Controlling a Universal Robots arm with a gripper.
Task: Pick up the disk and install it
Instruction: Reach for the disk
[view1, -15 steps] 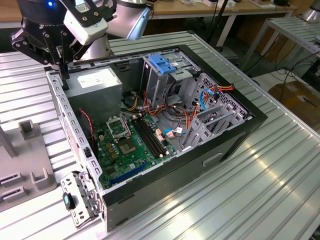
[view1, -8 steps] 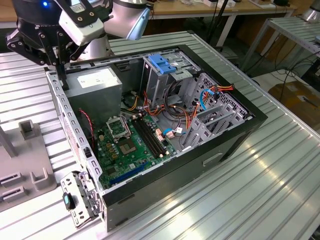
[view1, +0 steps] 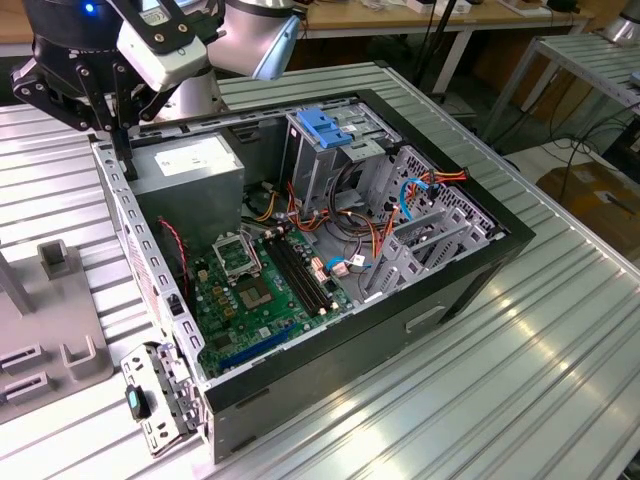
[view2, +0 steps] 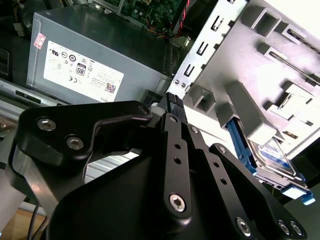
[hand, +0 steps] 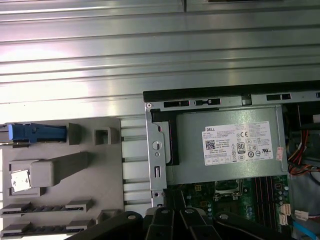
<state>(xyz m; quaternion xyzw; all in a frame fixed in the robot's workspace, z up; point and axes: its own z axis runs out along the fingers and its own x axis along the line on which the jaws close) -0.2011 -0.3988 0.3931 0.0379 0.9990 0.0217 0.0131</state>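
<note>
Here, a ribbed silver-metal surface (view1: 520, 380) carries a black computer case (view1: 400, 330) lying open on its side. Inside the case, a big grey power-supply box with a white label (view1: 190, 165) sits in the corner nearest the robot arm (view1: 250, 35). A green motherboard (view1: 250, 300) covers the case floor beside it. A grey metal cage (view1: 320, 165) topped by a blue plastic bracket (view1: 325, 128) stands behind the board, and red, orange and blue cables (view1: 350, 235) run between the cage and the board.

Just beside the case, on the exterior view's left, a grey plastic holder (view1: 60, 330) with slots and blocks rests on the surface.

The black claw (view1: 130, 175) hangs over the case rim at the power-supply corner, closed on itself and gripping nothing.

In the second wrist view, the claw (view2: 172, 97) points between the power supply (view2: 100, 55) and the holder (view2: 260, 65). There the disk (view2: 272, 152), flat silver metal with a white-and-blue label and blue rails, sits in a slot of the holder, outside the case and apart from the claw.

The first wrist view looks onto the power supply (hand: 225, 145) and the holder (hand: 60, 170) from above. A blue plastic strip (hand: 37, 132) lies in a slot at the holder's edge; I cannot tell whether it is the disk's rail.
</note>
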